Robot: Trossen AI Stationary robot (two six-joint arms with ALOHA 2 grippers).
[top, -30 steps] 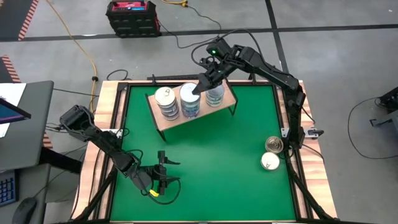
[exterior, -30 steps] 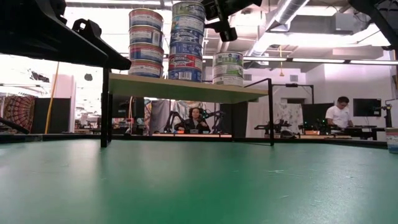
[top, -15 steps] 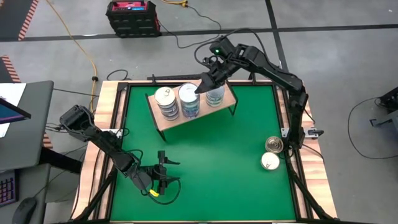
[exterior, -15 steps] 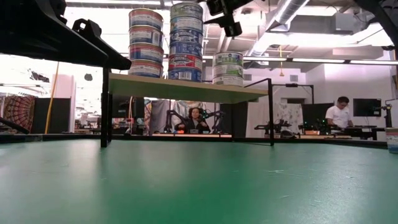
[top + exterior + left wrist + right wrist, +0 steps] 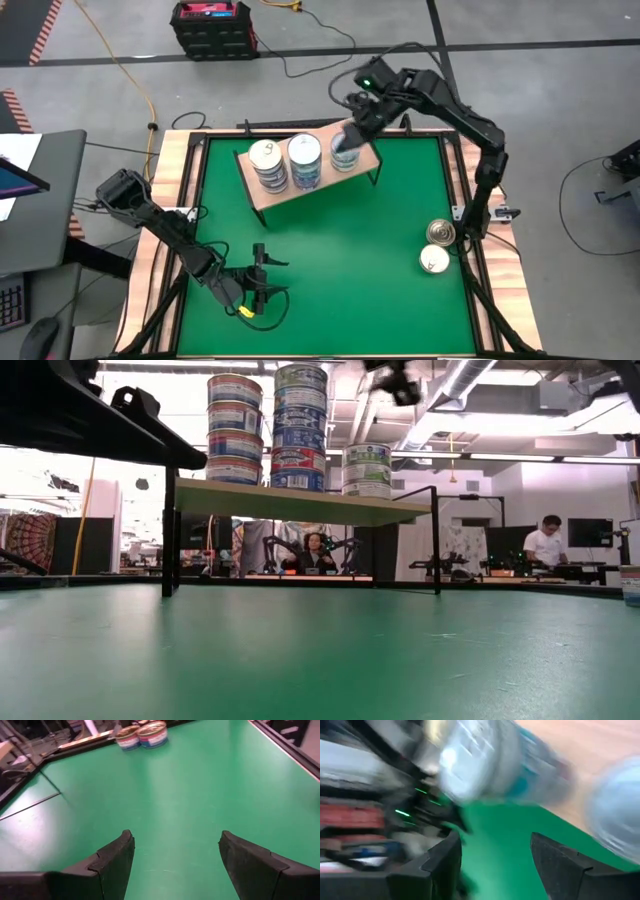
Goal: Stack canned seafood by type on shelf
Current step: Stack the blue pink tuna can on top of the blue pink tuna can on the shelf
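The shelf [image 5: 300, 185] is a light-wood board on black legs at the table's far middle. Three stacks of tins stand on it: left [image 5: 265, 162], middle [image 5: 304, 158] and a shorter right stack [image 5: 345, 152]; the low view shows the left [image 5: 235, 430], middle [image 5: 300, 425] and right stack [image 5: 367, 468]. My right gripper [image 5: 350, 135] hovers open above the right stack, holding nothing, and shows high up in the low view [image 5: 400, 385]. In its wrist view the tins [image 5: 485, 760] are blurred. My left gripper [image 5: 257, 290] waits open, low over the table's near left.
Two loose tins stand by the table's right edge, one [image 5: 441, 233] just beyond the other [image 5: 433, 259]; the left wrist view shows them far off [image 5: 141, 736]. Green table [image 5: 340, 250] with wooden edges; open mat lies between the shelf and the left gripper. People sit in the room behind.
My right gripper has drawn away from the top of the middle stack, moving up and toward the table's right, and now hangs over the right stack. The three stacks have stayed as they were.
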